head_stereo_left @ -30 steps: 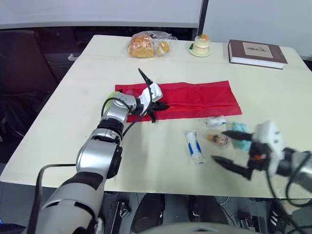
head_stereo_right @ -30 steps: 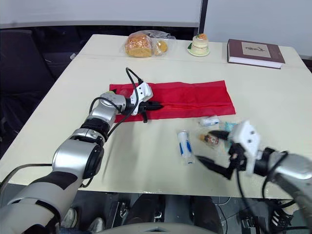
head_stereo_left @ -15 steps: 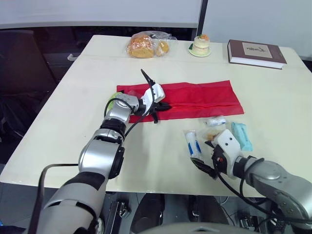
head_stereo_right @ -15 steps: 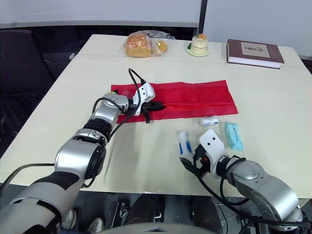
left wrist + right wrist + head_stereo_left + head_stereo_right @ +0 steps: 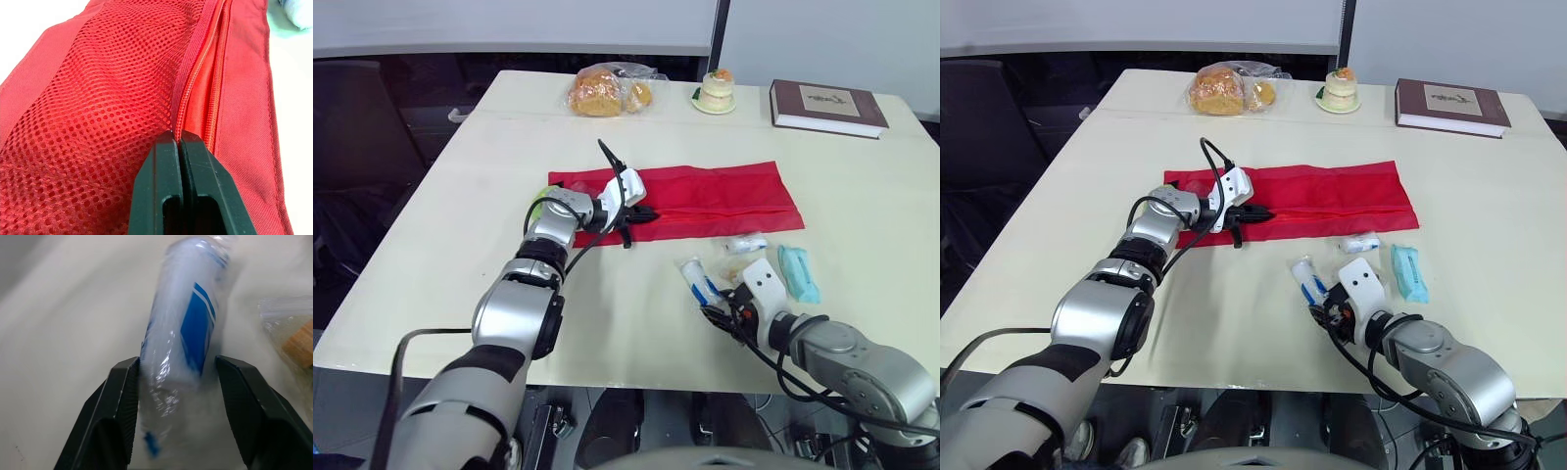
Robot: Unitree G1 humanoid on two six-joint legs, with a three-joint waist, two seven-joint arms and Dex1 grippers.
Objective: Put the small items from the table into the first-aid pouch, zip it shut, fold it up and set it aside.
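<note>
A red first-aid pouch (image 5: 705, 199) is seen spread flat on the table (image 5: 450, 245), its zip running lengthwise. The left hand (image 5: 641, 212) is laid at the pouch's left end, and its two black fingers (image 5: 166, 166) are pressed together on the zip edge, beside the mesh panel, so that the pouch fabric is pinched between them.

The small items are left outside the pouch, on the table just on the robot's side of its right half. A white tube with blue print (image 5: 698, 277) is found there, tilted, and the right hand (image 5: 177, 363) is placed around it with its fingers spread: the tube is lying in the gap, one finger (image 5: 120, 396) is touching its side, and the other is a little apart from it. A clear-wrapped brown item (image 5: 293, 335) is lying just beside the tube. A small white roll (image 5: 745, 243) is seen nearer the pouch's lower hem, and a teal packet (image 5: 798, 273) is set below the pouch's right corner.

Beyond the pouch, at the table's far edge, a bag of bread (image 5: 607, 90), a small cake (image 5: 717, 90) and a book (image 5: 828, 106) are placed well apart from it.
</note>
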